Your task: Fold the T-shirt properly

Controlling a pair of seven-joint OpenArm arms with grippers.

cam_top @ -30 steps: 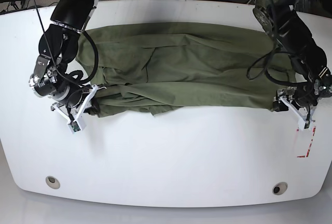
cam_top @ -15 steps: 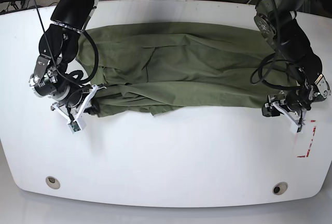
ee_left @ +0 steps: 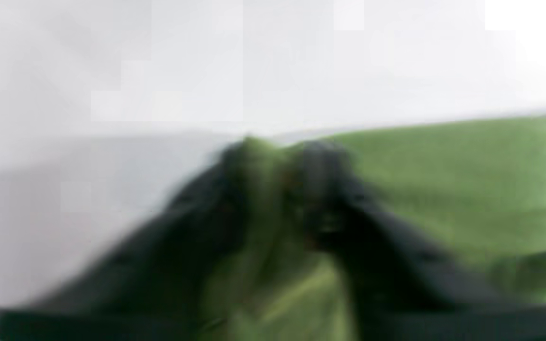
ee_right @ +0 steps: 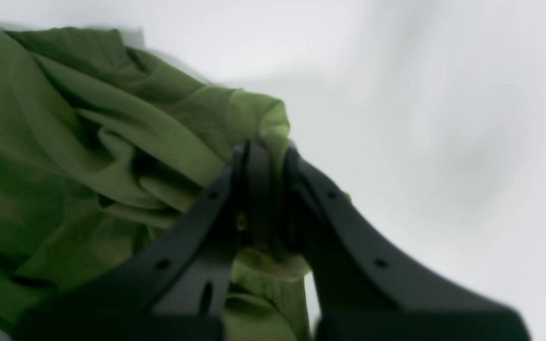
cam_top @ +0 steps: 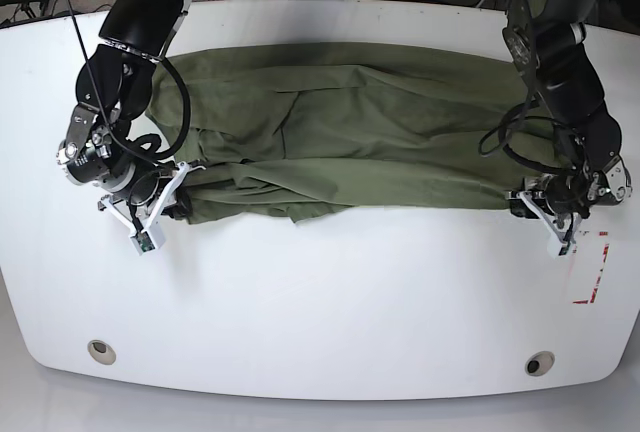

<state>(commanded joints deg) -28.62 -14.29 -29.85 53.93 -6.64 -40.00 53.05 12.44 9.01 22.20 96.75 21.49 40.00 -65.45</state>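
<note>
The broad white tabletop [cam_top: 320,302] with rounded corners carries everything, its near half bare but for two small round fittings set into it, one toward each near corner [cam_top: 100,351] [cam_top: 539,363], and a small white paper tag with red marks [cam_top: 590,270] lying near its edge by the left arm.

Across the far half of the tabletop lies the large olive-green short-sleeved cotton T-shirt [cam_top: 360,132], stretched sideways into a long band from one arm to the other. Its far edge runs fairly straight; its near edge is doubled over and rumpled, with loose folds bunched toward the right arm's end and a small flap hanging down near the middle.

The two black arms reach down from the far side, one at each end of the cloth. The right claw [ee_right: 266,156] has its black jaws pressed together on a gathered corner of the T-shirt, the cloth puckering out just above and below them in the right wrist view. The left claw [ee_left: 277,156] appears heavily blurred in its own wrist view; its dark jaws stand close, with a wad of green cloth pinched between them, the tabletop pale behind.
</note>
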